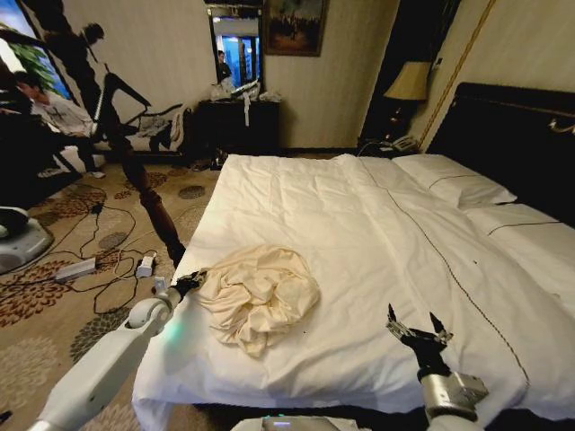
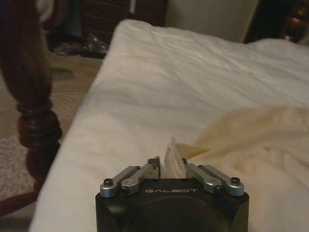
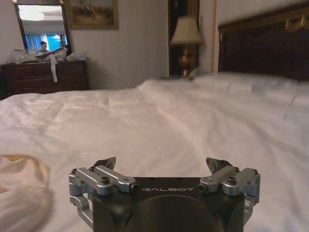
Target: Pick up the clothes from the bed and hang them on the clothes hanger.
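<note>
The clothes (image 1: 258, 296) are heaped on the bed (image 1: 359, 233) near its left edge, pillows (image 1: 454, 180) set behind at the headboard (image 1: 512, 135).

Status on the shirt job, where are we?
Early. Done: nothing hung; shirt lies crumpled on the bed. In hand: left tool is shut on the shirt's edge at the bed's side. Right tool hovers open over the duvet. Left: lift and hang.

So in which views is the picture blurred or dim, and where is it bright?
Head view: bright and even on the white duvet, the room's lines bending at the edges. Left wrist view: dim, the bedpost soft, the cream shirt clearer. Right wrist view: the lamp glows, the pillows are blurred.
</note>
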